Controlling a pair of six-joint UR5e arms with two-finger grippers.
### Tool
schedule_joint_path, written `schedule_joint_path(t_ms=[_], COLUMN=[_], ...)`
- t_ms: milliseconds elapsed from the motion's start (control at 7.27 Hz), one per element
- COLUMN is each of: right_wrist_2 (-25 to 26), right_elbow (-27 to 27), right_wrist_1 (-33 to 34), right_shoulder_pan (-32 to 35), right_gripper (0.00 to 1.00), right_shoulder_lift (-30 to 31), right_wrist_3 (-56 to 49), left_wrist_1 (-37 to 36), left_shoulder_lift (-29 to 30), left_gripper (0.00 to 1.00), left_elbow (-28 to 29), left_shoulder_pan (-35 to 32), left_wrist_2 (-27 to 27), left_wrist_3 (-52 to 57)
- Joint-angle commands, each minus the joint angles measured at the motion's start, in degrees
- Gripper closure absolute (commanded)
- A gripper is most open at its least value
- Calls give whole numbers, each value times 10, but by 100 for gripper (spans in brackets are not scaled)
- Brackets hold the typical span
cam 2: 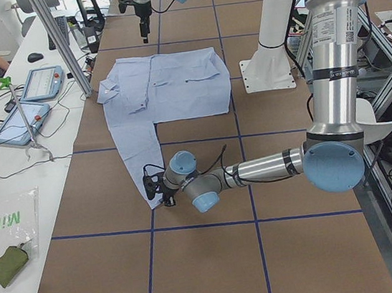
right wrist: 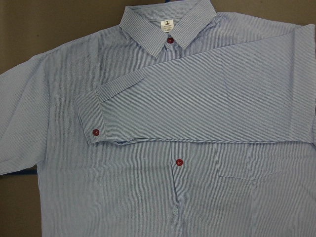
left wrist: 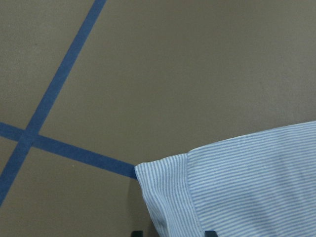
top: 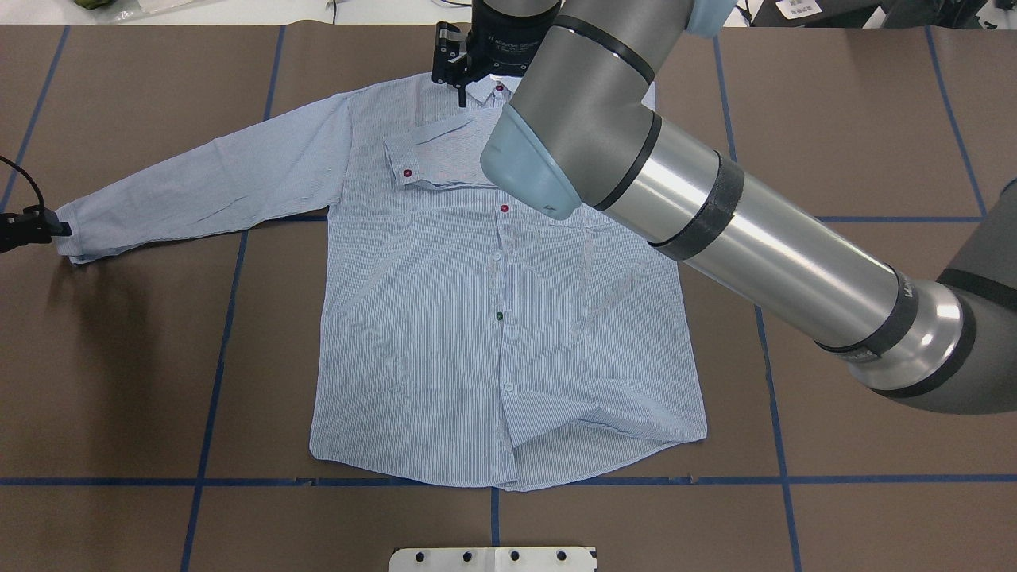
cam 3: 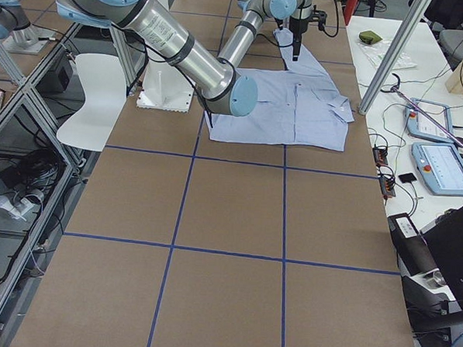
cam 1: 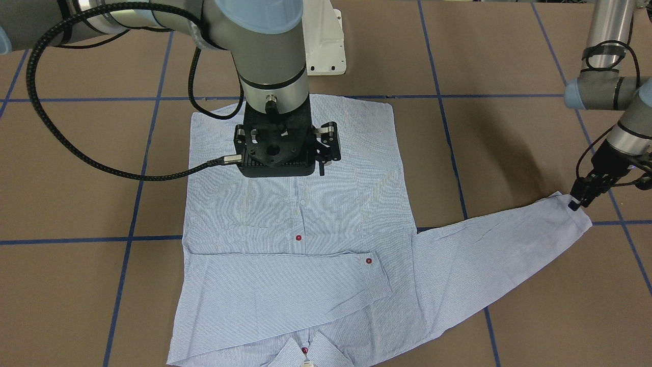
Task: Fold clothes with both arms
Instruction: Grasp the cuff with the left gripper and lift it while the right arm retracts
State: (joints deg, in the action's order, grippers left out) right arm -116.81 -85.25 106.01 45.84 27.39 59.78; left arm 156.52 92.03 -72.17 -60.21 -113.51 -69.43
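The shirt [top: 477, 318] lies flat and face up in the middle of the table [top: 119, 357]. In the overhead view its collar [top: 496, 89] is at 12 o'clock and its hem at 6 o'clock. One sleeve [right wrist: 197, 108] is folded across the chest, just under the collar, so this side seems done. The other sleeve [top: 206, 187] lies straight out toward 9 o'clock, well away from the body. It is probably laid so because it must be brought over in the same way.

The left hand [left wrist: 174, 232] is low at the 9 o'clock end of this sleeve, at the cuff [left wrist: 168, 187]. Its fingers [left wrist: 137, 232] stand apart by a small gap and the cuff corner lies between them. The cloth looks flat on the table, not lifted. The pictures do not show whether the pads press it, so the grip is judged not closed yet.

The right hand [top: 459, 83] hangs above the shirt near the collar, at 12 o'clock. It holds nothing and seems clear of the cloth. Its fingers are wide apart. It is probably kept high there to leave room for the sleeve.
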Motion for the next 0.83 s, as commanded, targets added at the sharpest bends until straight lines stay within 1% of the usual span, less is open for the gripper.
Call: schedule_joint_path(t_ms=[0,275,413,550,688], right_wrist_2=[-1,-1,-3,-4,-10], right_elbow=[-1,-2,-8,-39,-75], right_wrist_1=[0,-1,0,0,1], right_shoulder_pan=[0,1,6,11,22], right_gripper=[1,1,1,1,1], right_shoulder_lift=[3,4,7,39,75], right_wrist_3=[0,-1,-1,-3,-26], left_wrist_1=[-2,-2,-4,-6,-28], left_shoulder_lift=[2,2,-4,-7,-4], left_gripper=[100,100,100,100,100], left_elbow=[-1,-6,-25,-45,-73], left_shoulder_pan=[0,1,-1,-3,-9], left_wrist_2=[0,-6,-13,-44,-87], left_wrist_3=[0,0,2,2,2])
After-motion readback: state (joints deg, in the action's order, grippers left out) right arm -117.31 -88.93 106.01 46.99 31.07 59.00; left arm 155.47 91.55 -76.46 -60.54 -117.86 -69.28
